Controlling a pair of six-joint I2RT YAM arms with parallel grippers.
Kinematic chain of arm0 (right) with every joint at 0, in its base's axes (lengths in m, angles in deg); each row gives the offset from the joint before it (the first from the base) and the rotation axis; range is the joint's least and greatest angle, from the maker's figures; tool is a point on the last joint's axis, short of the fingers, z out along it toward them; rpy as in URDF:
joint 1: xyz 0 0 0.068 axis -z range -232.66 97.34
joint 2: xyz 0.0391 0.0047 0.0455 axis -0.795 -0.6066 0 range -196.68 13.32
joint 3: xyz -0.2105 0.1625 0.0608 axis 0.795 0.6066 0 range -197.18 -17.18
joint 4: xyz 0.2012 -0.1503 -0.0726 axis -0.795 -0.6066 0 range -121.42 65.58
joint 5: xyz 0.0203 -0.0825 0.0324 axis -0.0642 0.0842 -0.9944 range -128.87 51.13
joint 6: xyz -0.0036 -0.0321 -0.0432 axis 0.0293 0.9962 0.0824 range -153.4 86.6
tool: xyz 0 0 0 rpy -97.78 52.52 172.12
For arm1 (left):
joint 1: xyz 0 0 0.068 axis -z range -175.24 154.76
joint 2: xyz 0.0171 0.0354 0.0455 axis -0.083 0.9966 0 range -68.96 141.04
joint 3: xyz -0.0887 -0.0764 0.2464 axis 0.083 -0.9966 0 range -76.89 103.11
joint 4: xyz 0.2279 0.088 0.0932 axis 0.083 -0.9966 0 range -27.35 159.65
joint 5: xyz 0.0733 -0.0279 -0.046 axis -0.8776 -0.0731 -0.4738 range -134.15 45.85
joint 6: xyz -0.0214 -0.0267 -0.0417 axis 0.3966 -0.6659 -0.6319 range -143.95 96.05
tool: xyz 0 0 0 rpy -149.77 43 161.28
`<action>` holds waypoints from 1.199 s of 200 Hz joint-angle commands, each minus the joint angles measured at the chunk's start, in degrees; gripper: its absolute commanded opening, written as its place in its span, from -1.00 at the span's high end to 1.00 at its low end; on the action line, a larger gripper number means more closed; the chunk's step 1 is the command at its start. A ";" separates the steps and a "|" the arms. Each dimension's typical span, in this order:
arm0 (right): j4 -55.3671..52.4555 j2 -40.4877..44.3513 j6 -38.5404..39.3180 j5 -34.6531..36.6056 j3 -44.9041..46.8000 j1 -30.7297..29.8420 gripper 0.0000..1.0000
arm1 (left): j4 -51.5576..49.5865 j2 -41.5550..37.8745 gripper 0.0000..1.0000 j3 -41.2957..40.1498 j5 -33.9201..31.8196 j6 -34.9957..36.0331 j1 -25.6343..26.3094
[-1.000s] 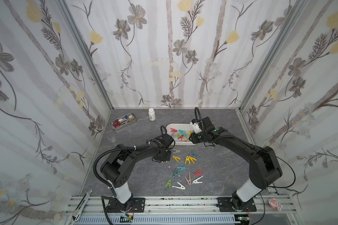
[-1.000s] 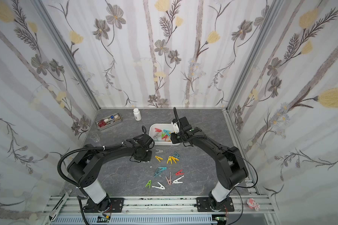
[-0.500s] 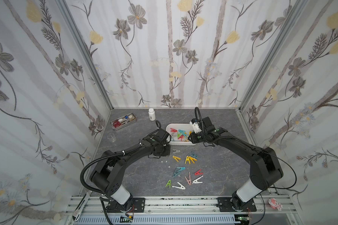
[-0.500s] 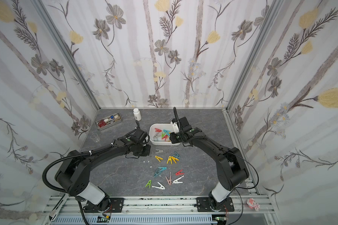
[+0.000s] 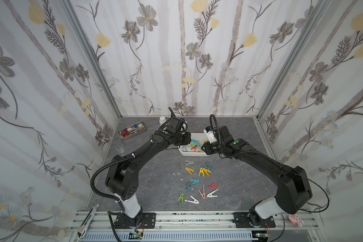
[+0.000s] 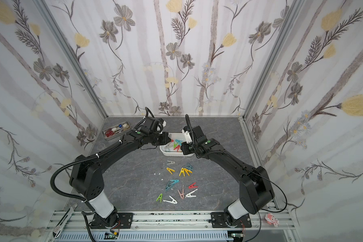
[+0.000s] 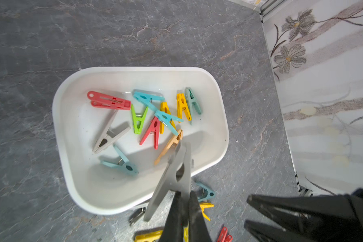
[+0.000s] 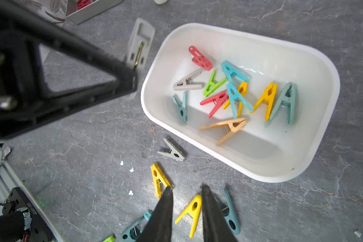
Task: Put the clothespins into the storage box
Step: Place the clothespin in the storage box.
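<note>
Over grey stone tabletop, left pincer grips grey clothespin; right pincer narrowly open, empty.

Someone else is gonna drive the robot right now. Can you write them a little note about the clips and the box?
Left gripper: shut on a grey peg, over the box edge, not dropped yet.
Right gripper: open, empty, above loose pegs on the table.
Done: eleven pegs in the box.
Left: drop the grey one, then collect about a dozen from the table.
</note>
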 commanded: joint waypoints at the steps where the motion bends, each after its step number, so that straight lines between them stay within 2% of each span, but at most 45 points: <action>1: 0.30 1.54 -1.32 1.17 2.27 -0.25 0.48 | 2.92 4.41 0.89 3.38 0.55 -0.46 -0.11; 42: 0.57 4.96 -2.27 3.09 6.22 -0.26 0.47 | 3.43 11.09 0.81 7.93 -1.86 -1.66 -0.15; 92: 0.66 7.23 -2.31 4.60 8.27 0.14 0.46 | 3.45 13.54 0.64 8.91 -2.21 -1.92 -0.24; 118: 0.83 7.24 -2.31 4.37 8.30 0.30 0.45 | 3.19 13.36 0.36 9.30 -2.80 -1.97 -0.24; 173: 2.26 7.59 -2.81 4.04 8.78 0.22 0.45 | 2.64 11.15 0.25 9.38 -3.74 -1.70 -0.24; 213: 2.19 7.14 -3.54 3.50 7.89 -0.11 0.46 | 3.91 8.86 0.19 6.81 -4.24 -2.16 -0.15; 240: 1.35 9.04 -4.32 5.64 7.93 -1.56 0.45 | 5.27 7.46 0.15 4.41 -4.96 -3.52 0.01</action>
